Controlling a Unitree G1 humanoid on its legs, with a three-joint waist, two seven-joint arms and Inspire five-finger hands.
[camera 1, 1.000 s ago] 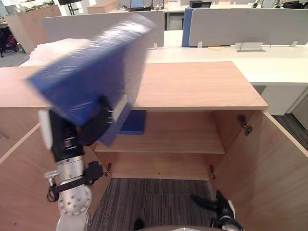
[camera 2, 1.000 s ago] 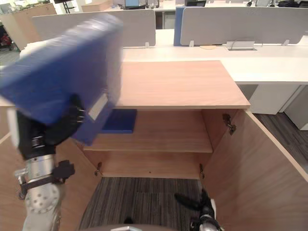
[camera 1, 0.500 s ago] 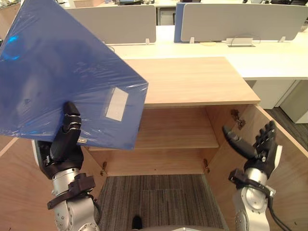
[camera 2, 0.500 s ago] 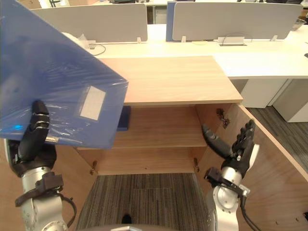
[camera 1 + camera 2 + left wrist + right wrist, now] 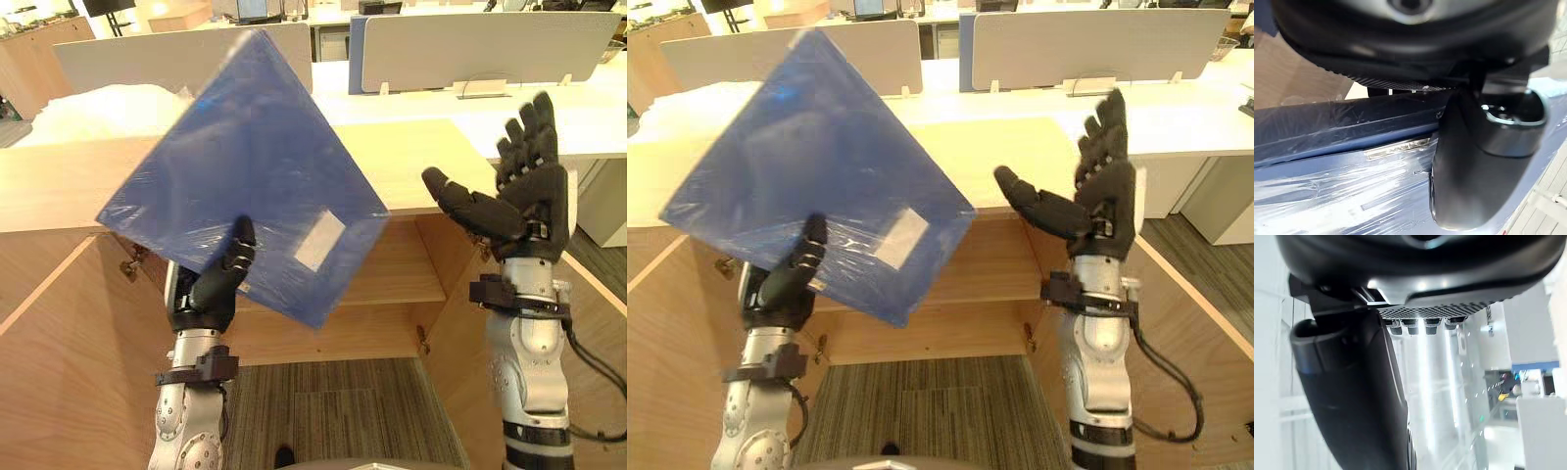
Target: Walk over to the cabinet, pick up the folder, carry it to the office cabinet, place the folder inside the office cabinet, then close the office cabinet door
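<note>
Blue folder (image 5: 245, 186), wrapped in clear crinkly film, is up in the air in front of my open office cabinet (image 5: 411, 157), tipped onto a corner like a diamond. It sits around 10 o'clock from the middle of the head view. There's a pale label (image 5: 318, 240) near its 4 o'clock corner.

My left hand (image 5: 211, 289) has it by the lower edge at about 7 o'clock, with the thumb laid on the front face and the fingers behind. That's a pinch on the folder. In the left wrist view the thumb (image 5: 1474, 171) presses flat on the film next to the folder's dark edge.

My right hand (image 5: 519, 196) is raised at 3 o'clock of the folder. The fingers are straight and pointing up, the thumb sticks out toward the folder, and it holds nothing, with a clear gap between them.

The cabinet is light wood with both doors swung out: left door (image 5: 59, 362), right door (image 5: 1185, 343). The inner shelf (image 5: 411, 284) shows past the folder's 4 o'clock corner. Grey striped carpet (image 5: 333, 411) at 6 o'clock, grey desk partitions (image 5: 470, 49) at 12–1 o'clock behind the cabinet top.
</note>
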